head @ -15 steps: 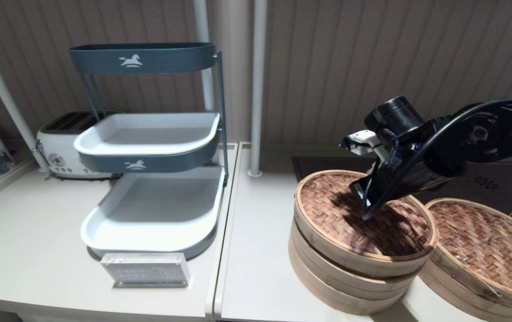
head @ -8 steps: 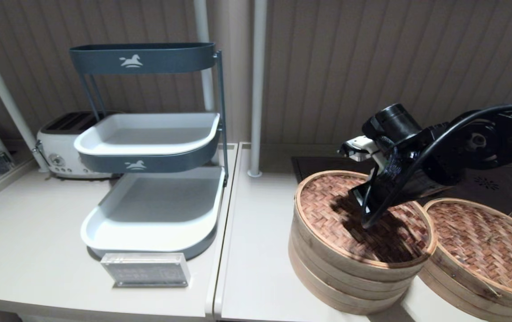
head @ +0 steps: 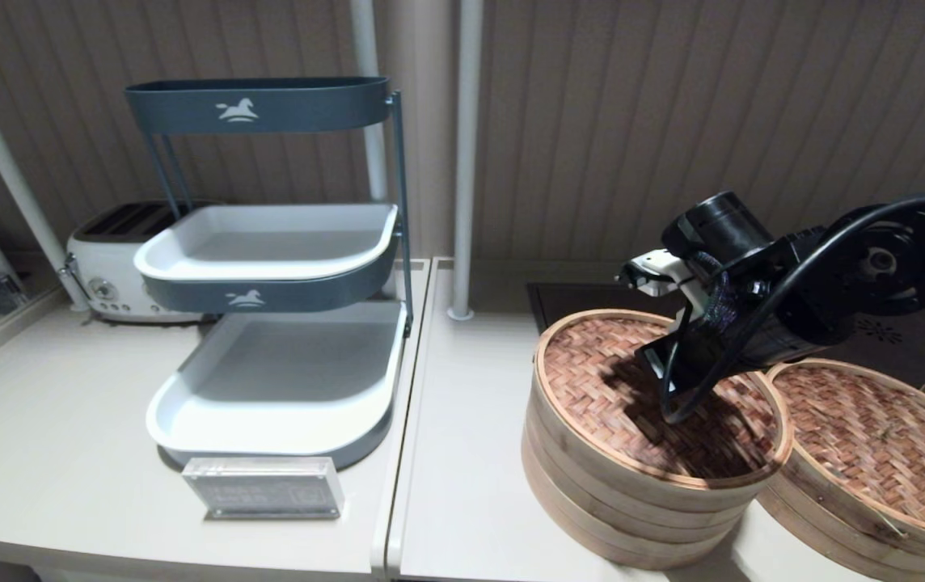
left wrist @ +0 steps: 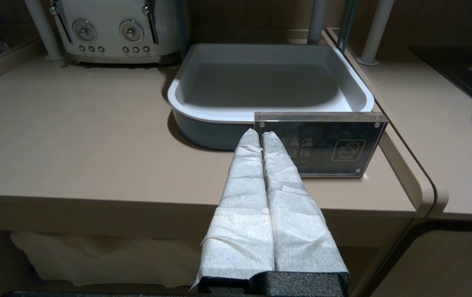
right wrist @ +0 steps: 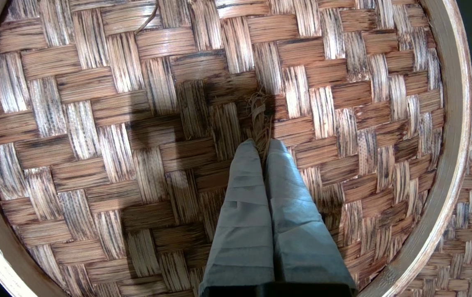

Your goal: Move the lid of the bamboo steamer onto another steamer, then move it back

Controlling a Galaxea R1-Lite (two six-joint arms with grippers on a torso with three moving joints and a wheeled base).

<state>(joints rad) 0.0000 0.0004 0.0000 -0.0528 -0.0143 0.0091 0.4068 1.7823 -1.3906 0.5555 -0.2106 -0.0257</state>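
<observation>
1. While it sits flat on the taller steamer (head: 632,501), the bamboo steamer lid (head: 592,380) lies directly under the right gripper (right wrist: 263,144), whose wrapped fingers (right wrist: 244,198) are just at the knot (right wrist: 258,113) at its centre.
2. Another steamer (head: 859,509) stands just beside it, on its right, with its own lid on.
3. Left gripper (left wrist: 260,135) hangs clenched and empty off the counter's (left wrist: 75,136) front edge.

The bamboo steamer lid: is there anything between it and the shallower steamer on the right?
Nothing visible. The right tool is just at the knot of the bamboo steamer lid; the shallower steamer stands directly beside it, wearing its own woven lid.
</observation>
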